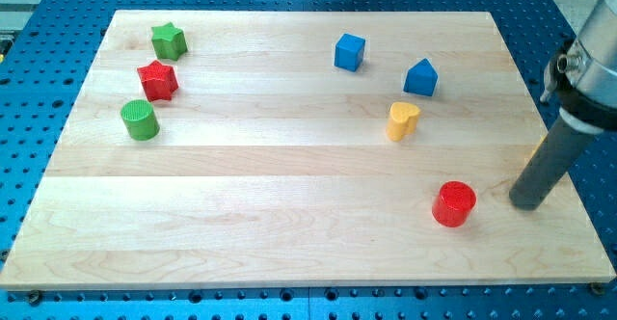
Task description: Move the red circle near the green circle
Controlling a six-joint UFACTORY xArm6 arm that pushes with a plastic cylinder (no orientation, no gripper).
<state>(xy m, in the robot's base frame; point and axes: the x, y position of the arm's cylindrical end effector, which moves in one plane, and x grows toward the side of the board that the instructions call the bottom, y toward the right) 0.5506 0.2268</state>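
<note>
The red circle (454,204) is a short red cylinder at the board's lower right. The green circle (140,120) is a short green cylinder at the view's left. My tip (526,202) rests on the board just to the right of the red circle, with a small gap between them. The dark rod slants up toward the view's right edge. The two circles are far apart, about half the board's width.
A red star (157,79) and a green star (168,40) stand above the green circle. A blue cube (350,52), a blue house-shaped block (420,77) and a yellow heart (403,120) stand at the upper right. A yellow block edge (533,152) peeks out behind the rod.
</note>
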